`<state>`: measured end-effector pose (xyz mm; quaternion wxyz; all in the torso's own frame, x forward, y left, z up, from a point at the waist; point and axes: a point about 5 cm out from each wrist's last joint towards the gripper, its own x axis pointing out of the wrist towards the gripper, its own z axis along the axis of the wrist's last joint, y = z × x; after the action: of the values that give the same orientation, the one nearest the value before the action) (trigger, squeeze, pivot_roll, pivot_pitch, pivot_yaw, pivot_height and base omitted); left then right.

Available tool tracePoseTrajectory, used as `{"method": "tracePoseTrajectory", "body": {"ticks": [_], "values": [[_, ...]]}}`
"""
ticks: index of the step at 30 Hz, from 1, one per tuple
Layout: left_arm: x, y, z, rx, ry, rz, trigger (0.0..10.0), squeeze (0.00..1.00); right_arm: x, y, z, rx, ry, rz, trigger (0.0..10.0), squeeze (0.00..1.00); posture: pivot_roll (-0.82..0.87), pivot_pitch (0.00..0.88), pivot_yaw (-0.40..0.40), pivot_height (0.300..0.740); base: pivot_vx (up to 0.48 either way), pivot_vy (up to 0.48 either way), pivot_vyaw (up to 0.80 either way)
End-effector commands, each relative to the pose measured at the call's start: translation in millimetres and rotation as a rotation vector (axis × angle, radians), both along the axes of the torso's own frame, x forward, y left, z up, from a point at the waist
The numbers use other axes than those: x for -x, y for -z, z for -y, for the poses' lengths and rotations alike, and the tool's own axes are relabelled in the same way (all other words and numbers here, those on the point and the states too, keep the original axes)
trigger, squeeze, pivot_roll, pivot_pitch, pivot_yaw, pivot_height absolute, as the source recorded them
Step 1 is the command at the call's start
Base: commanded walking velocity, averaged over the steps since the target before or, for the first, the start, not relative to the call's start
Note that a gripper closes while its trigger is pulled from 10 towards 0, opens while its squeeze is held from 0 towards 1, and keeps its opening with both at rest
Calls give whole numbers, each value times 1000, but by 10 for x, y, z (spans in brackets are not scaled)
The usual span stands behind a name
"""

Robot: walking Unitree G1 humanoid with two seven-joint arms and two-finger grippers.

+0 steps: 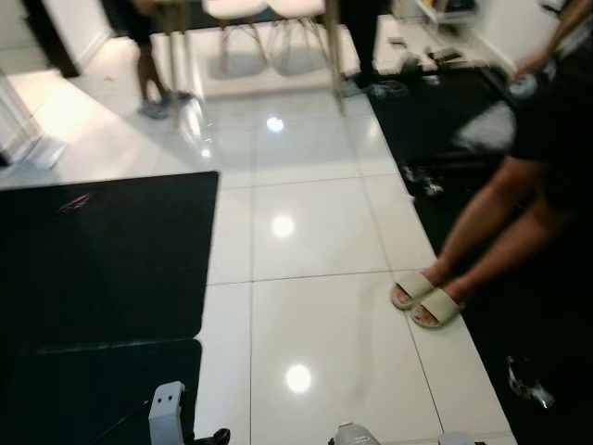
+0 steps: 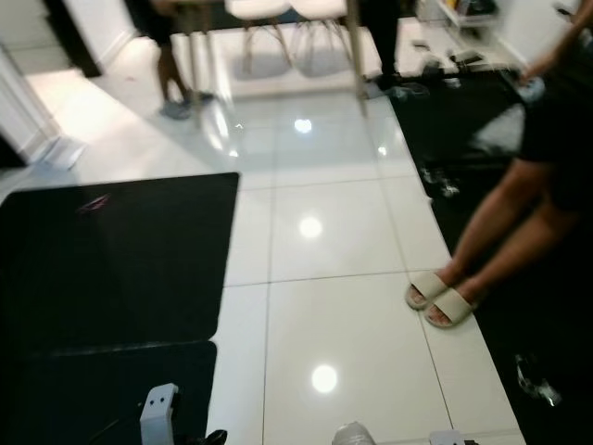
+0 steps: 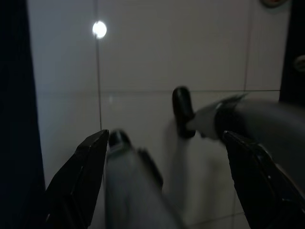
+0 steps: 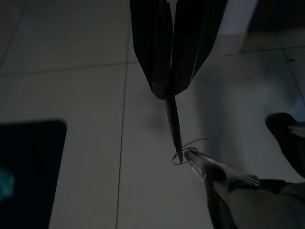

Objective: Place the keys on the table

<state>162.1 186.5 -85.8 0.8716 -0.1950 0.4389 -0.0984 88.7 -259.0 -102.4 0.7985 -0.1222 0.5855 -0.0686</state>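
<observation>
Glossy white tiled floor (image 2: 324,306) with ceiling-light reflections. Black floor mat at left. Person's bare legs (image 2: 505,227) at right, feet in beige slides (image 2: 440,298), beside black rug (image 2: 547,324). White chairs (image 2: 287,28) and second person's legs (image 2: 171,69) at far end.

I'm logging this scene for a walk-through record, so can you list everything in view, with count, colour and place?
Floor tiles: many, glossy white, across the middle.
Table: one, wooden legs, at the far end.
Dark floor area: one, black, along the right.
Chairs: two, white, at the far end.
Person: one, dark clothes, bare legs, standing on the right.
Sandals: a pair, beige, on that person's feet.
Another person's legs: one pair, far left.
Keys: one dark key with a thin wire ring, hanging from the right gripper.
Left gripper: black fingers spread apart, over white tile.
Right gripper: black fingers closed on the keys.
</observation>
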Motion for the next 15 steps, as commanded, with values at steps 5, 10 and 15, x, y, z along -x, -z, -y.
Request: {"method": "tracePoseTrajectory", "body": {"ticks": [5, 10, 15], "values": [[95, 42, -33, -22, -10, -37, 10000, 0, -8, -1, -9, 6, -13, 10, 10000, 0, -200, 82, 123, 740, 0, 0, -708], [115, 53, -44, -36, -9, -53, 10000, 0, -7, 1, -14, 2, -18, 9, 10000, 0, -200, 80, 121, 740, 0, 0, 0], [131, 61, -44, -40, -12, -60, 10000, 0, -7, 2, -17, 1, -27, 7, 10000, 0, -206, 80, 122, 740, 125, 0, 0]]}}
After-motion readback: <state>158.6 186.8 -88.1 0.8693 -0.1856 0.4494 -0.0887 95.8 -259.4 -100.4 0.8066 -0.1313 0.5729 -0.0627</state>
